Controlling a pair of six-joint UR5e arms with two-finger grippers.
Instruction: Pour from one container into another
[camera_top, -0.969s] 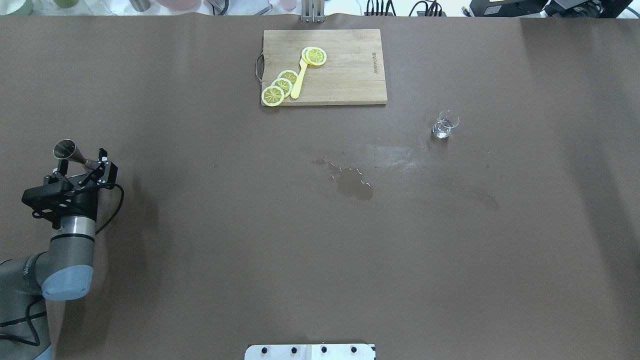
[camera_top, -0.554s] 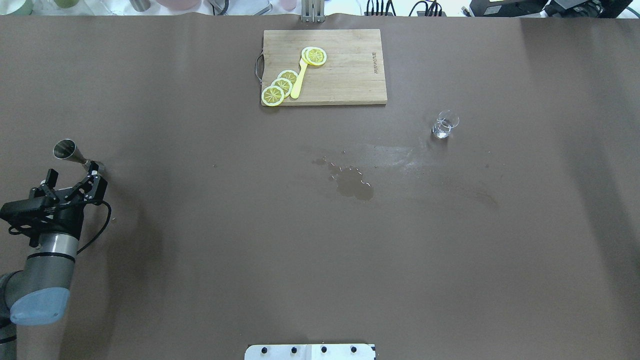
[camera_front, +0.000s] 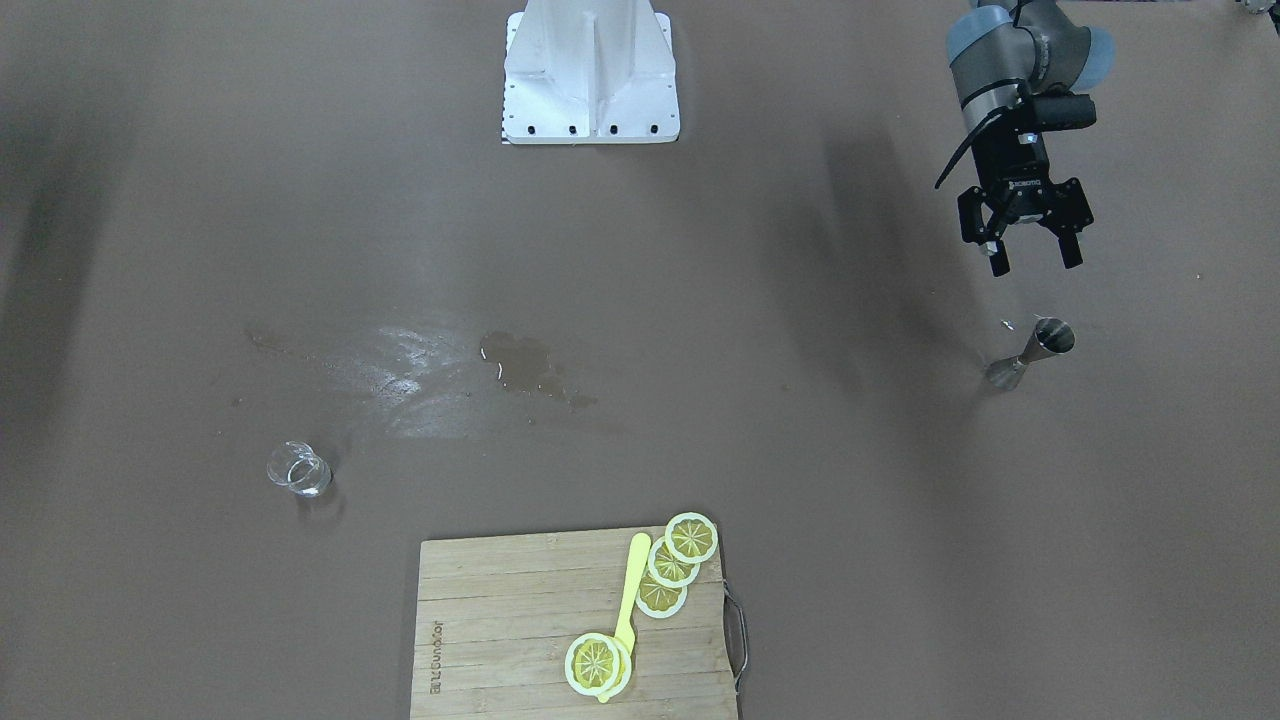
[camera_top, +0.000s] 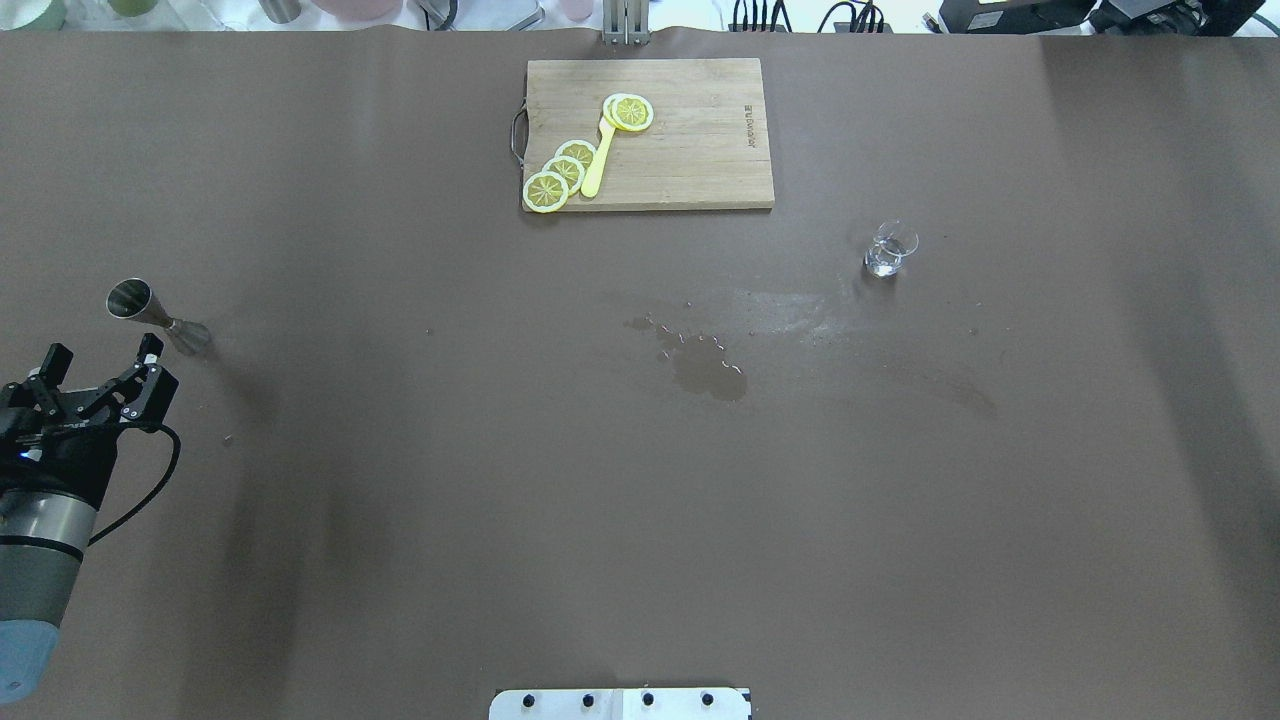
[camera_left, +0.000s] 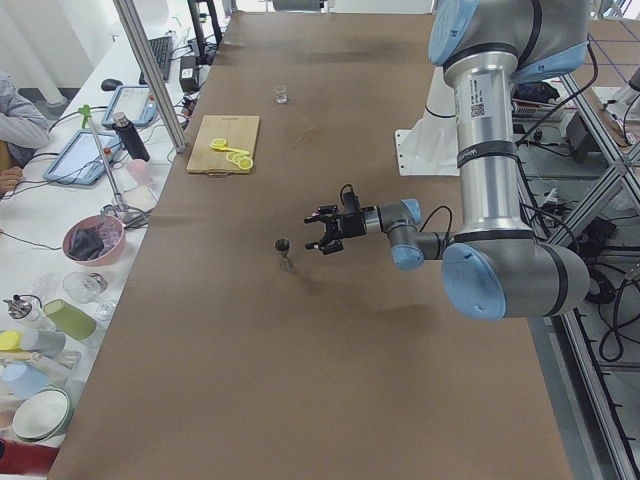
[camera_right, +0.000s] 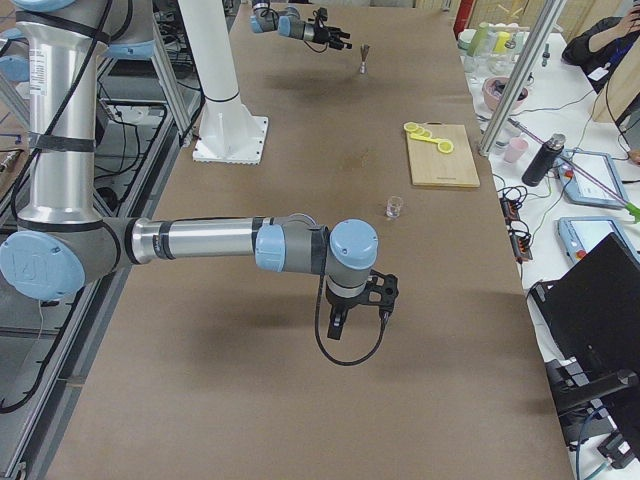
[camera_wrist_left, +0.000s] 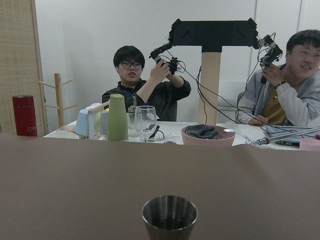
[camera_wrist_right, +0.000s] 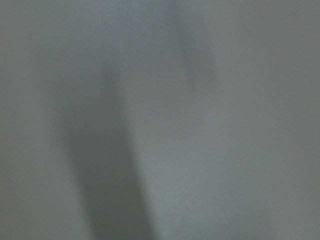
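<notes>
A steel jigger (camera_top: 150, 315) (camera_front: 1035, 352) stands upright on the brown table at the robot's far left, free of any grip. My left gripper (camera_top: 103, 352) (camera_front: 1035, 265) is open and empty, a short way back from the jigger on the robot's side, pointing at it. The left wrist view shows the jigger's rim (camera_wrist_left: 169, 217) low in the middle. A small clear glass (camera_top: 889, 249) (camera_front: 298, 469) with a little liquid stands far to the right. My right gripper (camera_right: 360, 300) shows only in the exterior right view, low over bare table; it is open.
A wooden cutting board (camera_top: 700, 150) with lemon slices (camera_top: 565, 170) and a yellow utensil lies at the far edge. A wet spill (camera_top: 705, 370) marks the table's middle. The robot's base plate (camera_top: 620, 703) is at the near edge. People and cups sit beyond the table's far edge.
My left gripper, which stood open around the jigger a second ago, has drawn back toward the robot. The jigger stays standing where it was.
</notes>
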